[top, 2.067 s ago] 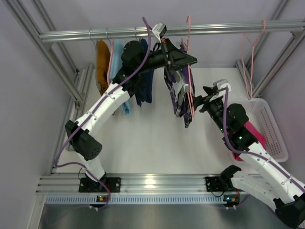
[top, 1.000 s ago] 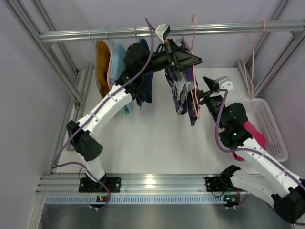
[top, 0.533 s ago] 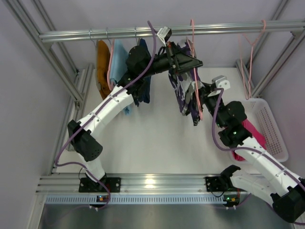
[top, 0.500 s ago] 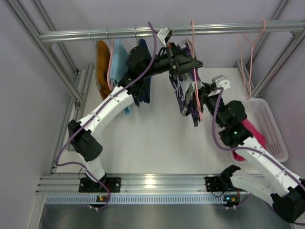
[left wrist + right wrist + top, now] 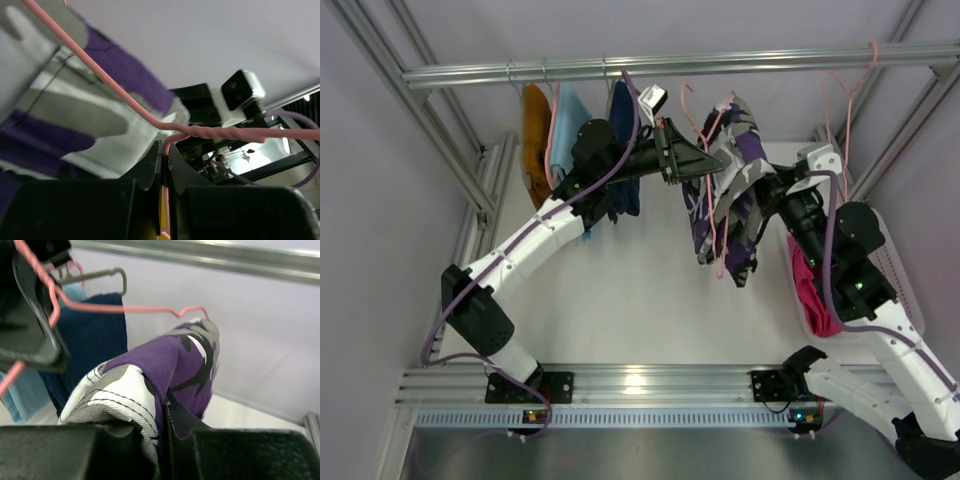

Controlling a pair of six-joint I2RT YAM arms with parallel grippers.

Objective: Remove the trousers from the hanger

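Observation:
The dark navy, white and purple patterned trousers (image 5: 745,170) drape over a pink wire hanger (image 5: 709,225) held below the rail. My left gripper (image 5: 713,165) is shut on the hanger's wire just under its twisted neck (image 5: 215,134); in the left wrist view the wire (image 5: 165,150) runs between the closed jaws. My right gripper (image 5: 772,186) is shut on a fold of the trousers (image 5: 170,360) from the right side, with the cloth pinched between its jaws (image 5: 165,412). The plain magenta-pink trousers (image 5: 810,290) lie in the white basket (image 5: 905,300).
An aluminium rail (image 5: 770,62) crosses the back, carrying hangers with orange (image 5: 534,125), light blue (image 5: 567,115) and navy (image 5: 625,190) garments at the left. An empty pink hanger hangs at the right. Frame posts stand on both sides.
My right gripper closed on the patterned trousers and pulled them up and to the right, spreading the cloth. The left gripper moved the hanger left and down, away from the rail.

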